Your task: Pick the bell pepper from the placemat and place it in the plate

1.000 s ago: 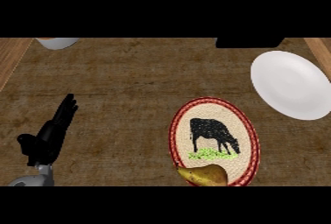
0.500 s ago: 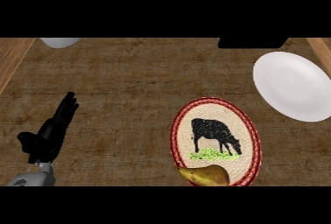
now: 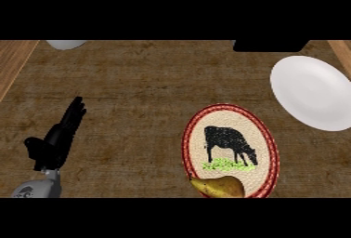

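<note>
At the far left a strip of lighter wood (image 3: 14, 60) ran slantwise beside the dark, coarse-grained counter (image 3: 151, 93). Near it, at the top edge, lay a pale rounded object (image 3: 65, 44), cut off by the frame so that its kind could not be told. Lower down on the left, the left hand (image 3: 58, 139) came up from the bottom edge on its grey forearm (image 3: 37, 189). Its black fingers (image 3: 73, 114) were straight and held together, pointing up the counter, with the thumb (image 3: 33, 145) standing out to the side. The hand held nothing and lay well apart from everything else. Right of the middle lay the oval placemat (image 3: 233, 118), woven in a pale colour with a red rim and bearing a black cow (image 3: 230, 142) over a patch of green. The bell pepper (image 3: 218, 187), yellow-brown, rested on the placemat's lower end below the cow, close to the view's bottom edge. At the top, right of centre, a flat black shape (image 3: 269, 45) was partly cut off by the frame. Toward the right edge, up and to the right of the placemat and not touching it, lay the white plate (image 3: 312, 93), with nothing on it. Beyond its upper edge, another strip of lighter wood (image 3: 341, 49) showed in the top right corner.
</note>
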{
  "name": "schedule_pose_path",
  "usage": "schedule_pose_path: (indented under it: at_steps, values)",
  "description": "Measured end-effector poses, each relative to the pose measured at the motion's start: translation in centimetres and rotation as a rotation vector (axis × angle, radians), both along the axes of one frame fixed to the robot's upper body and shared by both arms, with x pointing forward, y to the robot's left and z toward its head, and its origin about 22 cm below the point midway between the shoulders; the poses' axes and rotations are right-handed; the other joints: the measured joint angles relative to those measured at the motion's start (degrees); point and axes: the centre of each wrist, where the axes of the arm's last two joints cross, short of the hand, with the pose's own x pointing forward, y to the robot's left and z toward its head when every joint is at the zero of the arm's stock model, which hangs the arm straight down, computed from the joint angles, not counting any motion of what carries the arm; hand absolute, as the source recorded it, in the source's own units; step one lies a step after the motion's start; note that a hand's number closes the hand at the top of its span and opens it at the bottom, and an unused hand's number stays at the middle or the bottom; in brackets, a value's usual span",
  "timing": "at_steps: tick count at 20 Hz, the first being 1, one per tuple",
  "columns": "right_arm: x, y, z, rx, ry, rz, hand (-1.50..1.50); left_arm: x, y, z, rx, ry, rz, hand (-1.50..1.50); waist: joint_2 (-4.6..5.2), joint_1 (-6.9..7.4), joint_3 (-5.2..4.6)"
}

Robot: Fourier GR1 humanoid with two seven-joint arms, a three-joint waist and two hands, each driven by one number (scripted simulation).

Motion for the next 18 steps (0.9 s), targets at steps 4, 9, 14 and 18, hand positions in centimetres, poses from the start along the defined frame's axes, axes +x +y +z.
schedule_pose_path:
  at_steps: [4, 9, 14, 18]
  values:
    - [3.6, 1.6, -1.6, 0.026, 0.007, 0.029, 1.5, -0.3, -0.4, 0.3, -0.002, -0.004, -0.01, 0.0, 0.01, 0.27, 0.01]
    - [8.0, 3.7, -3.1, 0.049, 0.024, 0.049, 1.5, 0.0, -0.7, 0.3, 0.004, -0.006, -0.013, 0.0, 0.12, 0.5, 0.04]
    - [11.0, 5.2, -4.8, 0.116, -0.004, 0.02, 1.5, -0.2, -0.3, 0.0, 0.001, -0.004, -0.012, 0.0, 0.2, 0.78, 0.07]
    - [12.7, 6.1, -5.9, 0.205, -0.039, -0.054, -1.5, 0.0, -0.4, 0.3, 0.0, -0.004, -0.023, 0.0, 0.32, 0.99, 0.09]
